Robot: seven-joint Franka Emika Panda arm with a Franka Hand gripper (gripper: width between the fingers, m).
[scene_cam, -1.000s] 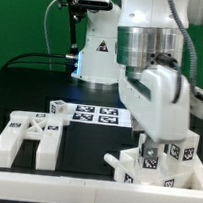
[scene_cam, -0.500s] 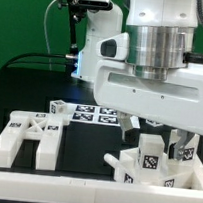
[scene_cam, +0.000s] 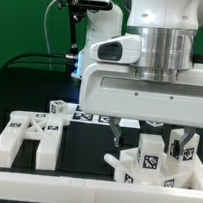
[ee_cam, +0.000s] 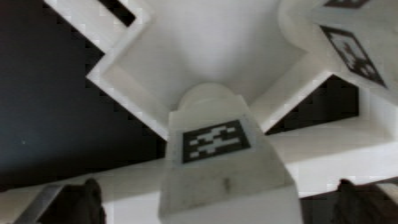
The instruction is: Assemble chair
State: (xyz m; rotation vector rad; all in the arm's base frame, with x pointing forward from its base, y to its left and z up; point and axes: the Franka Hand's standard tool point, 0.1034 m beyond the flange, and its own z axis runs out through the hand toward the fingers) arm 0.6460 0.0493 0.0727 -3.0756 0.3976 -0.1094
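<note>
Both jaws gape, chair part (ee_cam: 217,140) between them.

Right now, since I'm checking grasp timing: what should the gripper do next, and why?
Probably close the gripper on the tagged chair piece. It sits centred between the fingers, which stand wide apart on either side and seem not to touch it, so closing should catch it squarely.

The claw (scene_cam: 147,134) hangs spread wide above a tagged chair piece (scene_cam: 152,165), a frame piece (scene_cam: 25,139) well apart.
</note>
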